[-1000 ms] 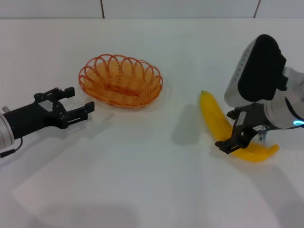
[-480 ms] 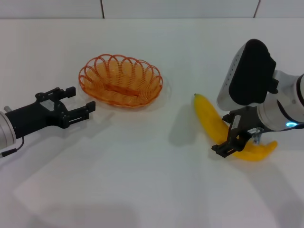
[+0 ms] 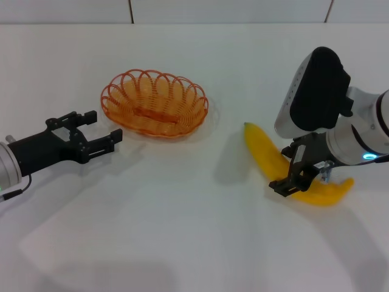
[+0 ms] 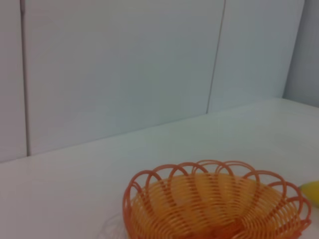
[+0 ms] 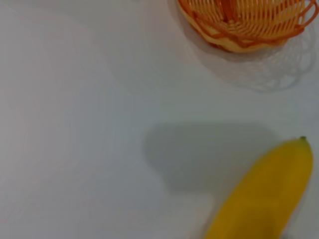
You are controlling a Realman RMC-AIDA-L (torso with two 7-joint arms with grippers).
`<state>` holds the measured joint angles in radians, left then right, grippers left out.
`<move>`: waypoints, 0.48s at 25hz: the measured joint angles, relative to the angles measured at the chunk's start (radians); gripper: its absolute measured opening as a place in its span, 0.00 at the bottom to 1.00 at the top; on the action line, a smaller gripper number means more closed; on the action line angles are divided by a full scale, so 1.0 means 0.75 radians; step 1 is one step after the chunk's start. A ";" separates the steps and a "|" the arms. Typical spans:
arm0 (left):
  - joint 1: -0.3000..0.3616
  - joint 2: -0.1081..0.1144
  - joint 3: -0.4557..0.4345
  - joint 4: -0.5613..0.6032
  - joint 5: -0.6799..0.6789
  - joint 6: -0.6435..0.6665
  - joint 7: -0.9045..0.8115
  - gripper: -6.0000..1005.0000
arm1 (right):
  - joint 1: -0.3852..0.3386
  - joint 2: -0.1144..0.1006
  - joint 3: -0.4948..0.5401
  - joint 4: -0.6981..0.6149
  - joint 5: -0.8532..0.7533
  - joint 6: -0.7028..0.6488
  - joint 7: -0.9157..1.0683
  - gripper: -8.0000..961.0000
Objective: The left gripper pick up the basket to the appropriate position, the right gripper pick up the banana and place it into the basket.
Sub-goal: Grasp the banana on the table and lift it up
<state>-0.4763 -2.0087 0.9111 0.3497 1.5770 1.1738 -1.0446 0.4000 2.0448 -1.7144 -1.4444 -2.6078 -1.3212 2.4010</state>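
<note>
The orange wire basket (image 3: 155, 104) stands empty on the white table, left of centre; it also shows in the left wrist view (image 4: 214, 204) and the right wrist view (image 5: 244, 22). My left gripper (image 3: 103, 126) is open, just left of the basket and apart from it. On the right, the yellow banana (image 3: 267, 158) lies slanted with its greenish tip toward the basket. My right gripper (image 3: 302, 176) is shut on the banana's middle. The banana fills a corner of the right wrist view (image 5: 264, 199), and its end peeks into the left wrist view (image 4: 311, 192).
A white table (image 3: 182, 219) spreads around both arms. A tiled wall (image 4: 124, 64) rises behind the basket. The right arm's bulky white-and-black housing (image 3: 313, 91) hangs over the banana and casts a shadow between banana and basket.
The right gripper and the banana have shifted together a little to the left, toward the basket. The left gripper and the basket have stayed put.
</note>
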 joint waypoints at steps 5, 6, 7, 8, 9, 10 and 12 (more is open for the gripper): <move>-0.002 -0.004 0.000 0.000 0.000 0.000 0.000 0.80 | 0.001 0.000 0.001 -0.007 0.003 0.001 -0.001 0.78; -0.002 -0.005 0.000 0.000 0.000 0.000 0.000 0.80 | 0.001 0.000 0.000 -0.012 0.004 0.001 -0.002 0.75; -0.001 -0.005 0.000 0.000 0.000 0.000 0.000 0.80 | 0.001 0.000 0.000 -0.018 0.006 0.000 -0.004 0.71; 0.000 -0.005 0.000 0.000 0.000 0.000 0.000 0.80 | 0.000 0.000 0.000 -0.024 0.011 -0.002 -0.006 0.68; 0.001 -0.005 0.000 0.000 0.000 0.000 0.000 0.80 | -0.002 -0.001 0.000 -0.035 0.020 -0.004 -0.010 0.64; 0.002 -0.005 0.000 0.000 0.000 0.000 0.000 0.80 | -0.007 -0.003 0.000 -0.050 0.031 -0.006 -0.017 0.60; 0.003 -0.005 0.000 0.000 0.000 0.000 0.000 0.80 | -0.018 -0.004 0.001 -0.081 0.050 -0.008 -0.037 0.53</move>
<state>-0.4743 -2.0125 0.9111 0.3498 1.5769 1.1734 -1.0446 0.3867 2.0420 -1.7138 -1.5049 -2.5703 -1.3269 2.3733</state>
